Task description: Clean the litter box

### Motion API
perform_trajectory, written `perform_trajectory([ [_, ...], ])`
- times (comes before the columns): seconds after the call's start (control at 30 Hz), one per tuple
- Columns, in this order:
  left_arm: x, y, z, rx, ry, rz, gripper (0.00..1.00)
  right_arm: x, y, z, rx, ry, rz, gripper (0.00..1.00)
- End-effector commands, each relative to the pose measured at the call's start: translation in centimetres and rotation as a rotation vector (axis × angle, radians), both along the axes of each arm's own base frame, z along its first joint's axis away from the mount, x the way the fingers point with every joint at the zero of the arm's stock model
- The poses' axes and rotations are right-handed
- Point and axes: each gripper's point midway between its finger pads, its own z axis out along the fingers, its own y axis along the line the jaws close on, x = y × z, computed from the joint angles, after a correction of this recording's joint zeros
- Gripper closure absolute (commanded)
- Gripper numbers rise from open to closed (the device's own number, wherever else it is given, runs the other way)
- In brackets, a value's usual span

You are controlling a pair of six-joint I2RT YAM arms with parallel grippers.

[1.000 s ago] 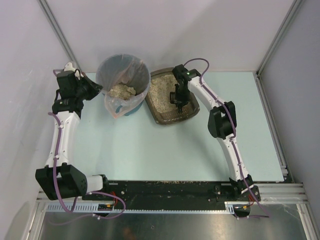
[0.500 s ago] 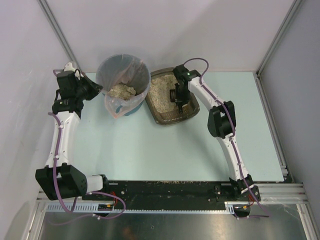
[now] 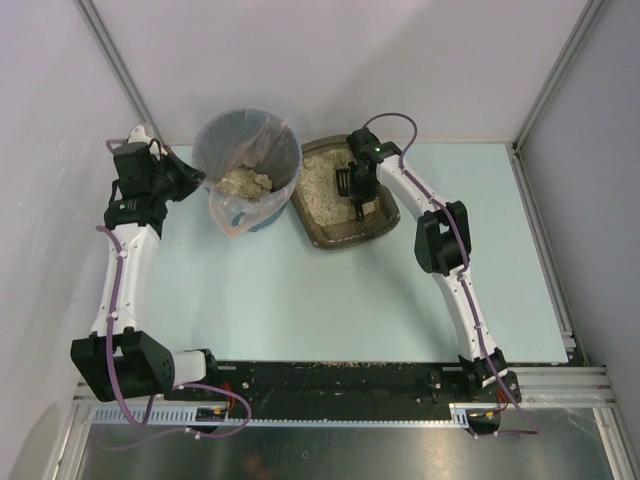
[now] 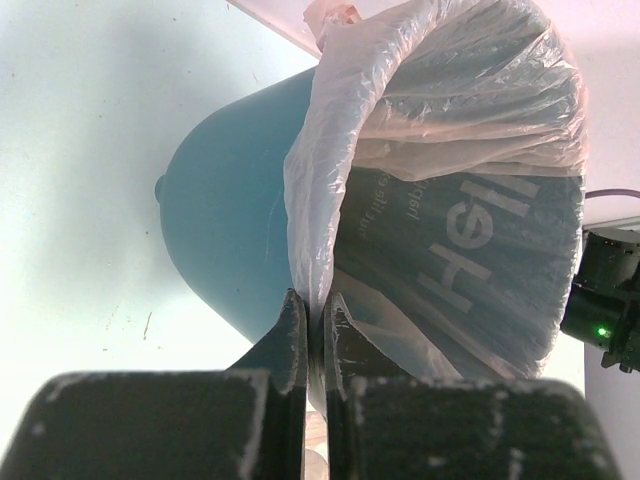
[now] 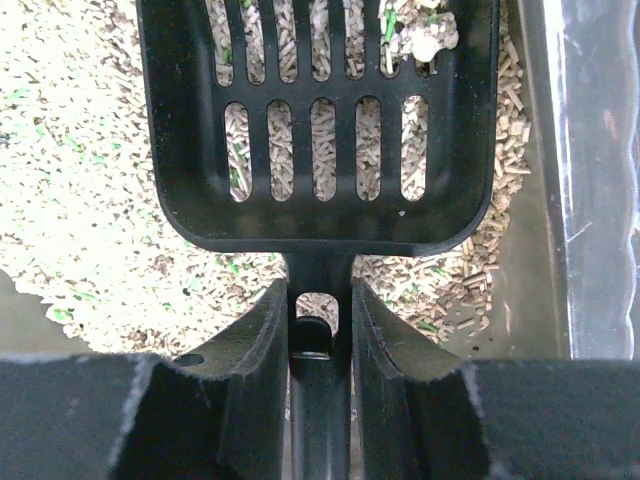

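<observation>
Teal bin bears upside-down white "Hel…" lettering.

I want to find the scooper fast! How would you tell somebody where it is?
On the pale green table, find the grey-brown litter box at the back, beside the round teal bin. Over its sandy litter the right gripper holds the scoop by its handle. It is the only flat black thing with slots.

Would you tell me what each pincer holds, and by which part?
Right pincer: black scoop, by its handle. Left pincer: bin liner, at the rim.
</observation>
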Motion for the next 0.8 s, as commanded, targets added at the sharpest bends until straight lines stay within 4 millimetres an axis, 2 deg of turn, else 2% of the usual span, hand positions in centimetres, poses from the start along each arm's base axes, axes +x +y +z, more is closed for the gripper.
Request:
perform_trajectory([
  [0.0, -1.4, -1.5, -0.4, 0.026, 0.015, -0.085, 1.0, 4.1, -2.4, -0.2, -0.047, -0.12, -0.036, 1.0],
  [0.07, -1.4, -1.3, -0.3, 0.03, 0.013, -0.082, 1.0, 4.6, -2.1, -0.1, -0.047, -0.152, -0.005, 1.0],
  [0.17, -1.5, -1.3, -0.4, 0.033, 0.015, -0.08, 1.0, 5.7, -1.6, 1.2, -0.024, -0.222, 0.028, 1.0],
  [0.2, -1.4, -1.3, -0.5, 0.035, 0.016, -0.079, 1.0, 5.5, -1.6, 0.7, -0.029, -0.219, 0.04, 1.0],
  [0.23, -1.5, -1.2, -0.3, 0.042, 0.01, -0.077, 1.0, 6.0, -1.4, 1.9, -0.014, -0.261, 0.043, 1.0],
  [0.3, -1.5, -1.0, -0.3, 0.045, 0.008, -0.072, 1.0, 5.9, -1.5, 1.9, -0.022, -0.27, 0.065, 1.0],
  [0.33, -1.6, -1.0, -0.4, 0.047, 0.011, -0.071, 1.0, 6.0, -1.5, 2.7, -0.019, -0.292, 0.071, 1.0],
  [0.43, -1.7, -1.0, -0.6, 0.048, 0.015, -0.069, 1.0, 5.1, -1.3, 2.6, -0.033, -0.292, 0.118, 1.0],
  [0.47, -1.8, -1.0, -0.6, 0.048, 0.015, -0.07, 1.0, 4.9, -1.0, 3.6, -0.025, -0.309, 0.131, 1.0],
  [0.53, -1.9, -1.0, -0.7, 0.048, 0.016, -0.067, 1.0, 4.1, -1.2, 3.4, -0.036, -0.302, 0.149, 1.0],
  [0.57, -1.9, -0.9, -0.7, 0.049, 0.017, -0.066, 1.0, 3.8, -1.1, 4.7, -0.029, -0.319, 0.155, 1.0],
  [0.67, -1.8, -0.7, -1.1, 0.052, 0.026, -0.06, 1.0, 2.5, -0.6, 5.3, -0.011, -0.324, 0.177, 1.0],
  [0.7, -1.8, -0.8, -1.3, 0.053, 0.03, -0.063, 1.0, 2.3, -0.5, 6.5, 0.005, -0.344, 0.177, 1.0],
  [0.77, -1.8, -0.7, -1.5, 0.053, 0.035, -0.06, 1.0, 1.9, -0.1, 7.1, 0.044, -0.351, 0.188, 1.0],
])
